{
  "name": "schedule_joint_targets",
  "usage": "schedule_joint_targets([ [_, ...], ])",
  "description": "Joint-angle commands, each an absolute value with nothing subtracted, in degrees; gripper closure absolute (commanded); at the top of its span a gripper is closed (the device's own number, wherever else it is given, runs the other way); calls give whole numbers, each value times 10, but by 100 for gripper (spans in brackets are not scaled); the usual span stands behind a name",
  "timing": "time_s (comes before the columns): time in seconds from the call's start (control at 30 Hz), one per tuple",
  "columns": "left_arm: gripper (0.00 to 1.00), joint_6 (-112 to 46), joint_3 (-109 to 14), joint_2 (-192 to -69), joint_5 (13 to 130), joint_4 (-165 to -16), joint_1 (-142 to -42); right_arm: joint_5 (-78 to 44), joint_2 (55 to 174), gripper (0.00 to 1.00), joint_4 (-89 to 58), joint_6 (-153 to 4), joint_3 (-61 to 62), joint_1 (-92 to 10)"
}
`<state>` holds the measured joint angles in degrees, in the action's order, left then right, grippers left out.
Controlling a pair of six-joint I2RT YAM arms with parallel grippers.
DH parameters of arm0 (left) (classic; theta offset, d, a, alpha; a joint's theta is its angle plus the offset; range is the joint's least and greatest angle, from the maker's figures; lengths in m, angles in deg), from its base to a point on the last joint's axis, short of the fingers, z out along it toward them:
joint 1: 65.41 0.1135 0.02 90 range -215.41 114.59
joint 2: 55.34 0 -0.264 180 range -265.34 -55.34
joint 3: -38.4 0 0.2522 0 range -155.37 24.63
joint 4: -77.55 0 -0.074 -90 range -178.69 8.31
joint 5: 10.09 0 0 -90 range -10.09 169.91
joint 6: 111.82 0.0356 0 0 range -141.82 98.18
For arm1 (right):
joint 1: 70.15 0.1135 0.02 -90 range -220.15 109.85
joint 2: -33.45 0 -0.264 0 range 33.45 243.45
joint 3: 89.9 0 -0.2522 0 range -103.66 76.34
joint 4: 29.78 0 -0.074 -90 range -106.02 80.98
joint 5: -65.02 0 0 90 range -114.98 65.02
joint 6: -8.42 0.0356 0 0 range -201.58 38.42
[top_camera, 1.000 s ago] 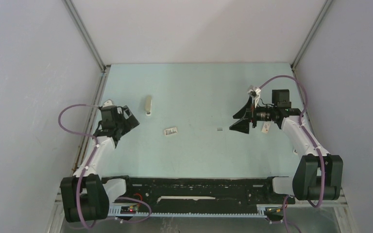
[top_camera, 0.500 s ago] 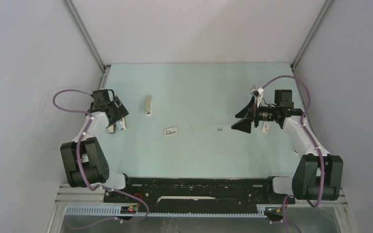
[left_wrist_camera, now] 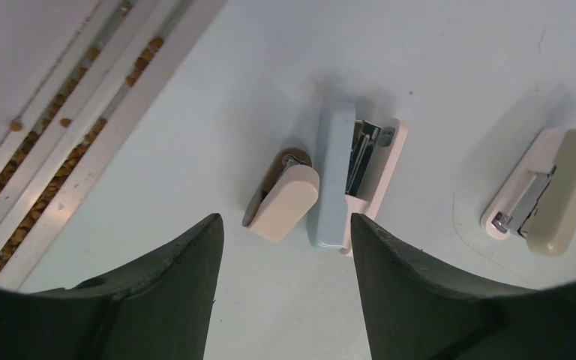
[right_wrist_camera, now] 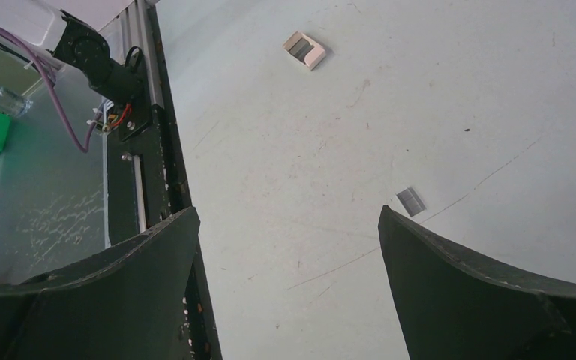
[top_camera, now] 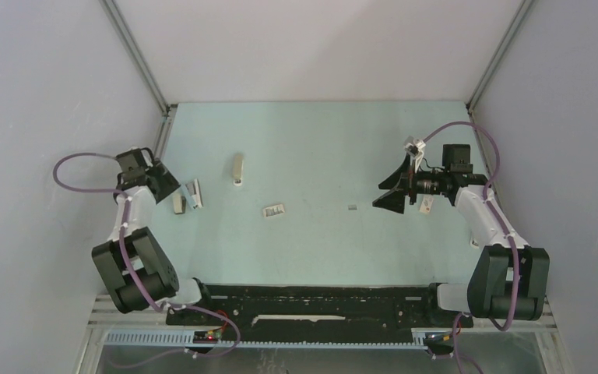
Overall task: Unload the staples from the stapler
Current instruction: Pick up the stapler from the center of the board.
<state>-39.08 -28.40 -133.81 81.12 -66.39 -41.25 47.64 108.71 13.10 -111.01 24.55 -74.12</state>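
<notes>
- Left gripper (left_wrist_camera: 285,240): jaws parted to a middling gap, nothing between them. It sits at the table's (top_camera: 319,140) left edge, close to the wall rail.
- Small beige stapler (left_wrist_camera: 281,195): closed, lying just ahead of the left fingertips and tilted. It touches or nearly touches the next item.
- Stapler (left_wrist_camera: 345,180): lying open on the table, pale top swung off its base, metal magazine channel exposed. Whether any strip is left in the channel, cannot tell.
- Key relation: the stapler lies just beyond the left fingers, a little toward the right-hand finger in the wrist view. Its long axis runs away from the gripper, so the jaws would close across its width. The left arm is much nearer; the right arm is well apart across the table.
- Slim beige stapler (left_wrist_camera: 544,191): farther right, apart from the pair.
- Small box (top_camera: 273,210): mid-table.
- Staples (right_wrist_camera: 411,201): one dark-grey strip lying loose on the table, just ahead of the right gripper.
- Right gripper (right_wrist_camera: 289,214): jaws wide, empty.
- Change versus a second ago: the left gripper then covered the spot where the two staplers now lie. It has since drawn back toward the wall with narrower jaws, leaving both exposed. Right arm, box and strip are essentially unmoved.
</notes>
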Motion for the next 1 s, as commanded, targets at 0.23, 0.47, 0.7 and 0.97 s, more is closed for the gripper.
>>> schedule_joint_targets([
  [0.23, 40, -297, -329, -1415, 723, -632, -408, 500, 1092, 0, 142, -1128, 245, -753],
  [0.47, 45, -285, -346, -1452, 753, -615, -408, 503, 1096, 0, 144, -1130, 245, -756],
  [0.7, 49, -284, -365, -1486, 762, -611, -408, 504, 1096, 0, 145, -1131, 245, -757],
  [0.97, 70, -283, -373, -1495, 770, -610, -408, 507, 1097, 0, 147, -1132, 245, -757],
])
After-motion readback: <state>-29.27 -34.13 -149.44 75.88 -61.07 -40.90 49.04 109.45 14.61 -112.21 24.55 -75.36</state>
